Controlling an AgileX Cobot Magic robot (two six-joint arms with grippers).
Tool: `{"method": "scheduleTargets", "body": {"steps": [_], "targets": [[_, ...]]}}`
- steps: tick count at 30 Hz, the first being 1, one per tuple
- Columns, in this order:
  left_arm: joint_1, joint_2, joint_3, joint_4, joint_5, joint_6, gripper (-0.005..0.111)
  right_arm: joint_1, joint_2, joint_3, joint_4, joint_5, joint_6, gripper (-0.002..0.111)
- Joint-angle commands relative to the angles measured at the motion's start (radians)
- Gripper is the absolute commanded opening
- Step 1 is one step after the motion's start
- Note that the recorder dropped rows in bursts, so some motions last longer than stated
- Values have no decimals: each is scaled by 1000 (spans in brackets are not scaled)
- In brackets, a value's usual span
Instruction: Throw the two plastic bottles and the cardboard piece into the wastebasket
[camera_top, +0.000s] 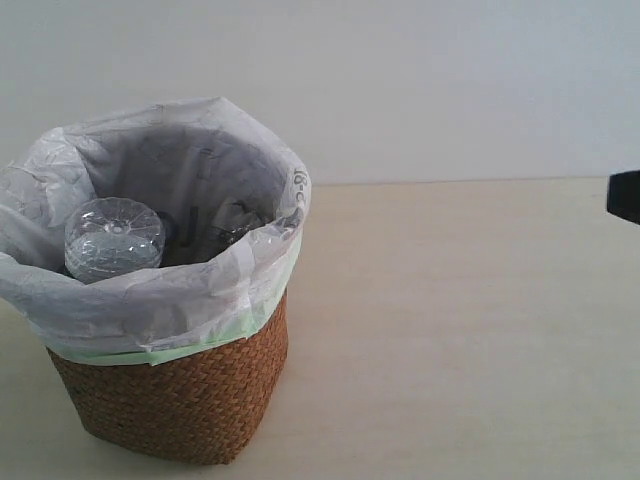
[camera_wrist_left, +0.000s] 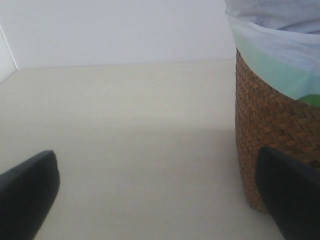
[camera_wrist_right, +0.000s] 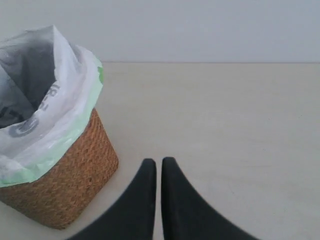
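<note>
**A:** What did the exterior view show?
**B:** The round brown wicker wastebasket (camera_top: 180, 400) stood near left on the pale wooden table (camera_top: 450, 330). A clear plastic bottle (camera_top: 113, 240) lay inside its crinkly white liner (camera_top: 150, 300), base outward. The cardboard piece was not visible.
**A:** And the left wrist view?
**B:** The left gripper (camera_wrist_left: 155, 152) hung spread wide and empty, just beside the wicker.
**A:** The right wrist view?
**B:** The right gripper (camera_wrist_right: 159, 167) was clenched on nothing, to the right of the wastebasket. Both arms would best draw away level, without snagging the liner.

The left pincer (camera_wrist_left: 155, 156) gapes empty above the table (camera_wrist_left: 125, 100), seemingly just beside the wastebasket (camera_wrist_left: 270, 115).
</note>
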Motion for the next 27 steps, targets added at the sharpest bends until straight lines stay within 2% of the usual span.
{"method": "scheduleTargets", "body": {"steps": [1, 7, 10, 23, 27], "targets": [[-6, -3, -4, -2, -8, -9, 108, 0, -169, 49, 1, 98, 9, 0], [-6, -3, -4, -2, -8, -9, 108, 0, -333, 49, -1, 316, 13, 0], [-6, -3, -4, -2, -8, -9, 108, 0, -388, 49, -1, 365, 13, 0], [-6, -3, -4, -2, -8, -9, 108, 0, -439, 51, -10, 347, 2, 0], [-6, -3, -4, -2, -8, -9, 108, 0, -439, 158, -9, 146, 4, 0]]}}
